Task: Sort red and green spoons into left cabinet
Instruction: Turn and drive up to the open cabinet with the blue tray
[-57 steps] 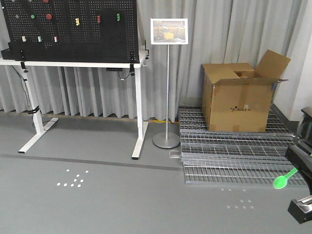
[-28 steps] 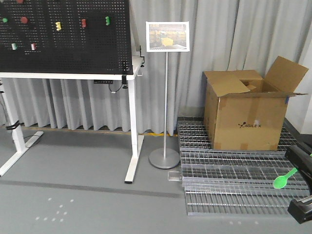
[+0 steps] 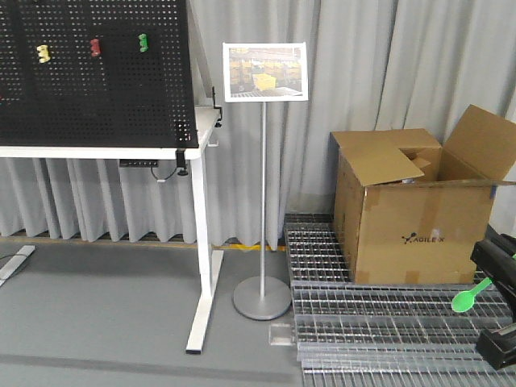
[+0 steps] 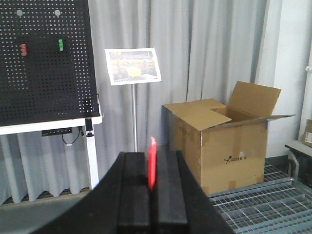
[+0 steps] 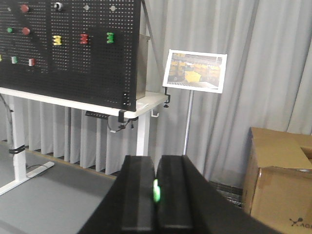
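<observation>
Front: green spoon poked out at the right edge, over steel grating. Cardboard box, sign stand and pegboard table stood ahead.
Left wrist: left tool pinched tight on the upright red spoon.
Right wrist: right tool clamped the green spoon.

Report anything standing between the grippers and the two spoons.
Nothing does. The left gripper is shut on the red spoon and the right gripper on the green spoon. Only part of a grey cabinet shows, at the right edge of the left wrist view, so the way there cannot be fully judged.

Left gripper pinches the red spoon, right gripper the green spoon, both pointing forward
</observation>
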Available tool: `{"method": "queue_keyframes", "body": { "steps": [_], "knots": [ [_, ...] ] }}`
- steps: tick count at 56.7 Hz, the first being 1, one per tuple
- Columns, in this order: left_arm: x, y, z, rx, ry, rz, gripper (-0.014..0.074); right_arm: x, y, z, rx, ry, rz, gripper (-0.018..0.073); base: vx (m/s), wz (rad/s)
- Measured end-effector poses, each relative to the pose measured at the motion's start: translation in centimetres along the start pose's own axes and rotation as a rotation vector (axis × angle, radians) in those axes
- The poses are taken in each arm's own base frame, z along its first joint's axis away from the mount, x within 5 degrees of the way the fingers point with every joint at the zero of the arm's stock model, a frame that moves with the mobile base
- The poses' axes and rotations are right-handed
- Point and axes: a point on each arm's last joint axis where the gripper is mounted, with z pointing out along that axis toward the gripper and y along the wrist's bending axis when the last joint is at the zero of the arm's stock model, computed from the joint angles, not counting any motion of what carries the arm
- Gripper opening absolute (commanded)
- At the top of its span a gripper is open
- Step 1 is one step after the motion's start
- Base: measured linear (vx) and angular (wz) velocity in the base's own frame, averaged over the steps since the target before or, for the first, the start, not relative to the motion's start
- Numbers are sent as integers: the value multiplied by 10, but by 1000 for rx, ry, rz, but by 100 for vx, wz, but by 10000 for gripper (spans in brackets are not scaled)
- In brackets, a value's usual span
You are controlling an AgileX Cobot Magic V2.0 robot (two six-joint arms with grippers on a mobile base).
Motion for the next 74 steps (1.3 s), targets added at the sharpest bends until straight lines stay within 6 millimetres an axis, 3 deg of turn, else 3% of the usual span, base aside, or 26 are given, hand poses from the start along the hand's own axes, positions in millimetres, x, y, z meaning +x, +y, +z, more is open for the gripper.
{"method": "queue_keyframes", "body": {
  "steps": [32,74],
  "knots": [
    [0,0,0,0,1,0,-3,0,0,0,0,0,0,-6,43,-27],
    [0,0,0,0,1,0,-3,0,0,0,0,0,0,-6,29,-78]
  ]
}}
